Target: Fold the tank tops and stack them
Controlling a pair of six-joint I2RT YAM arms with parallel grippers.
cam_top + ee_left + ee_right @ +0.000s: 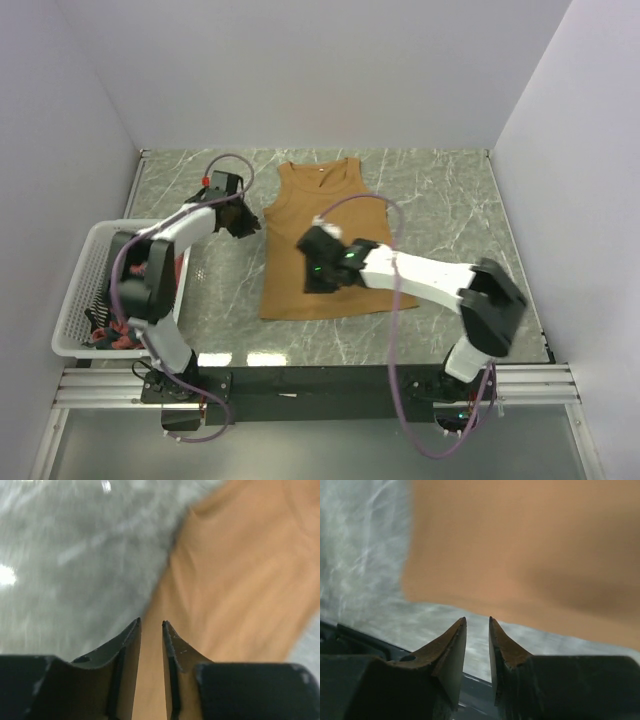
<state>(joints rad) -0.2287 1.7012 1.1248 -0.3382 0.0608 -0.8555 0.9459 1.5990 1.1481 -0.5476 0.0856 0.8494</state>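
Right gripper (318, 262), jaws slightly parted and empty, hangs over the near half of the tan top (310, 205), which lies flat mid-way across the table (440, 200). Left gripper (243, 220), likewise narrowly parted and empty, is at the top's far left edge. Basket (75, 290) stands at left.

Plain tan-brown sleeveless cloth tank top (318, 245): soft, matt, smooth weave, few faint creases. Grey marble-patterned tabletop (440, 190) under tank top: hard, polished, glossy glints past hem. White plastic mesh basket (80, 280) left of tank top: smooth lattice, slight shine. Left gripper (151, 625), right gripper (477, 622): black matt plastic look, edges scuffed, pale specks. Silver metal rail (100, 385) nearer than tank top: ribbed, dull sheen.
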